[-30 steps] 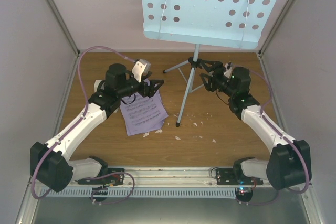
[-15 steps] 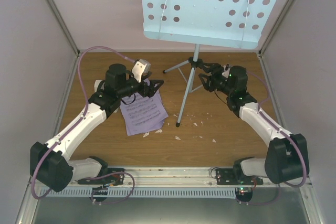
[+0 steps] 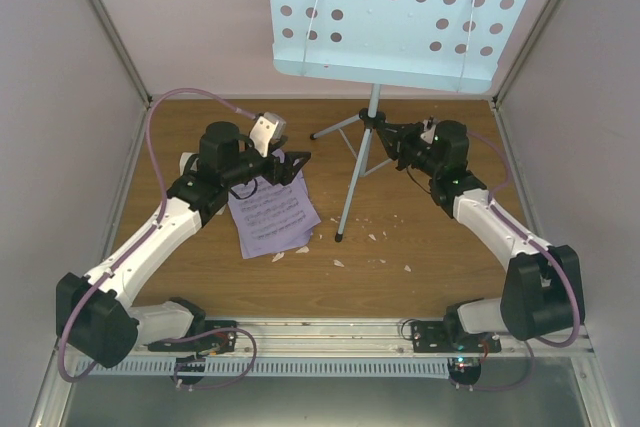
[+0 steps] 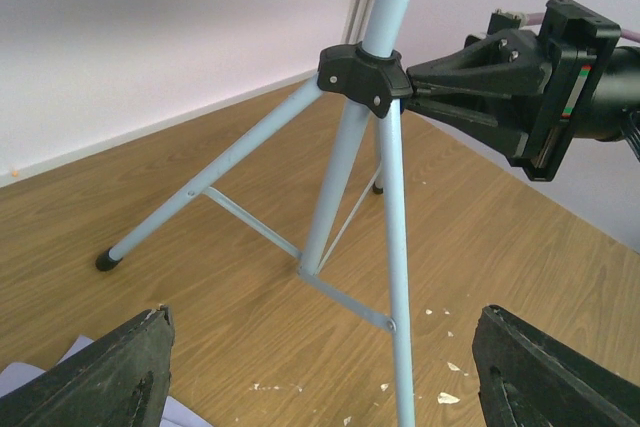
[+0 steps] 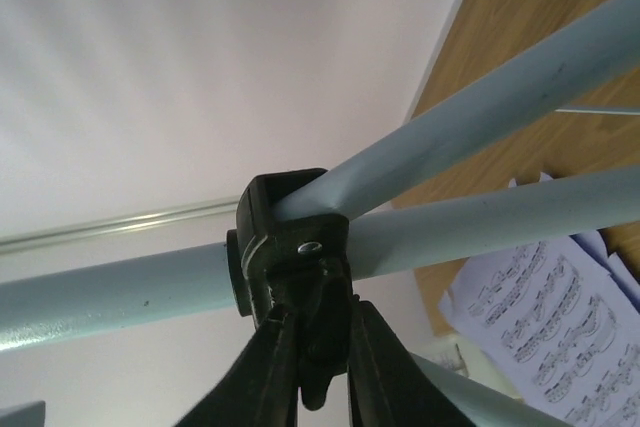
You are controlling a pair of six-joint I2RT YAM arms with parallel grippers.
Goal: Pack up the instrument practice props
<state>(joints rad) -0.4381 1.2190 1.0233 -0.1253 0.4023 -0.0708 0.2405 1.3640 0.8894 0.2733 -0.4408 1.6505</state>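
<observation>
Fingers of right gripper (image 4: 418, 85) pinch black plastic hub (image 4: 362, 75) of light-blue tripod music stand (image 3: 400, 7); left gripper (image 4: 320, 332) wide, empty. Lavender sheet-music pages (image 3: 270, 212) loose; nothing packed.

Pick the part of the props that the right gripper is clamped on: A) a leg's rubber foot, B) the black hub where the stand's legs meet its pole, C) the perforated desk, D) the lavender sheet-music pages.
B: in the right wrist view the right gripper pinches the black hub between its closed fingers, and the left wrist view shows it meeting that same hub from the side.
</observation>
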